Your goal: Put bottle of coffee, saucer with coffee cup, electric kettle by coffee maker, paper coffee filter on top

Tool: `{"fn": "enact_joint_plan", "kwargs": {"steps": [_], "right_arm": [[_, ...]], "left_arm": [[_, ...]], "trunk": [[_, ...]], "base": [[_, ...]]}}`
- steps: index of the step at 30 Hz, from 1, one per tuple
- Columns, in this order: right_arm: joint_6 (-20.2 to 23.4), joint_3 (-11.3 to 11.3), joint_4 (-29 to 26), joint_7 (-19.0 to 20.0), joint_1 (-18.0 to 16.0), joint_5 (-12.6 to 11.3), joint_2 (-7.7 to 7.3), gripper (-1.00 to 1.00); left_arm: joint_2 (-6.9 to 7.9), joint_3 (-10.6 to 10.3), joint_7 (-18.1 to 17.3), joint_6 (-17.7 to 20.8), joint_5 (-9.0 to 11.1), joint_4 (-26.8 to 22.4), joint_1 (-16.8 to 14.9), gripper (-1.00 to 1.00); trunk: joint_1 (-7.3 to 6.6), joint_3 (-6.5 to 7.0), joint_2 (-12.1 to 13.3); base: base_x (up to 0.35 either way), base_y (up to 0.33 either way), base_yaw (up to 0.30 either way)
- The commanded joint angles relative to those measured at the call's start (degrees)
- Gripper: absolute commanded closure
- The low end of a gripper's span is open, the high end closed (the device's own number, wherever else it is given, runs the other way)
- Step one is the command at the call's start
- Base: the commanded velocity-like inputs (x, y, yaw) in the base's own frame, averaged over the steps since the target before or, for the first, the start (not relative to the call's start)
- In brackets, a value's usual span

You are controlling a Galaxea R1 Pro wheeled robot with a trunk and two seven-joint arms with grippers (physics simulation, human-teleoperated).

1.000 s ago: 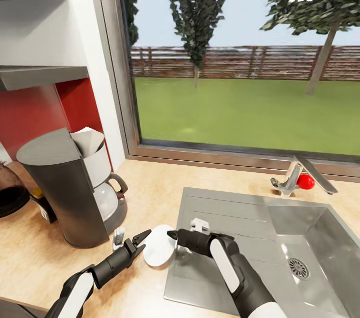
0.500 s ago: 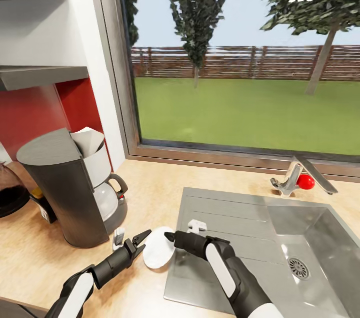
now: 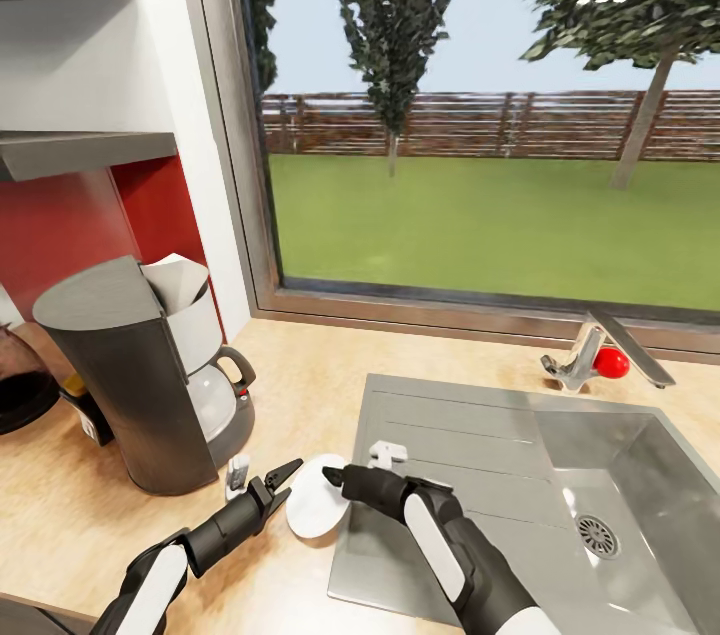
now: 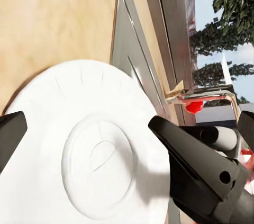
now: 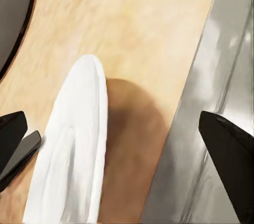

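Observation:
The tall dark-grey coffee maker [image 3: 140, 385] stands on the light-wood kitchen countertop [image 3: 300, 365], with the paper coffee filter [image 3: 175, 280] on its top. Behind it, at the left edge, are the electric kettle [image 3: 20, 390] and the bottle of coffee [image 3: 85, 415], which is partly hidden. The white saucer [image 3: 318, 497] sits tilted at the sink's left rim. My left gripper [image 3: 265, 477] is open just left of the saucer [image 4: 95, 166]. My right gripper [image 3: 360, 463] is open at its right, with the saucer's rim [image 5: 74, 155] between its fingers. The coffee cup is out of view.
A grey steel sink [image 3: 480, 435] with a drain is set into the counter on the right, a faucet [image 3: 600, 355] with a red knob behind it. A big window runs along the back. The dark kitchen shelf [image 3: 80, 150] hangs above the coffee maker.
My right gripper has slid left along the sink's draining board, closer over the saucer's right edge. The left arm and the saucer have barely moved.

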Motion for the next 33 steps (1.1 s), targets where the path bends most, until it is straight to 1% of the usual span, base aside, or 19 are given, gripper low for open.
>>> {"fn": "enact_joint_plan", "kwargs": {"steps": [1, 2, 3, 33], "right_arm": [[-0.06, 0.02, 6.67, -0.01, -0.02, -0.03, 0.01, -1.0], [-0.2, 0.03, 6.73, -0.01, -0.02, -0.02, 0.01, -1.0], [-0.4, 0.06, 6.8, -0.01, -0.02, 0.0, 0.01, 1.0], [-0.75, 0.16, 6.51, 0.08, -0.02, -0.05, 0.01, 1.0]], "left_arm": [[-0.01, -0.01, 0.23, -0.02, -1.37, 0.25, -0.03, -1.0], [-0.01, -0.01, 0.23, -0.02, -1.37, 0.24, -0.03, -1.0], [-0.01, -0.01, 0.24, -0.02, -1.37, 0.24, -0.03, -1.0], [0.08, 0.34, 0.16, -0.02, -1.12, 0.23, -0.03, -1.0]], "trunk": [[0.05, -0.15, -0.08], [0.05, -0.15, -0.08], [0.05, -0.15, -0.08], [0.05, -0.15, -0.08]], "base": [[0.0, 0.0, 0.0], [0.0, 0.0, 0.0], [0.0, 0.0, 0.0], [0.0, 0.0, 0.0]]}}
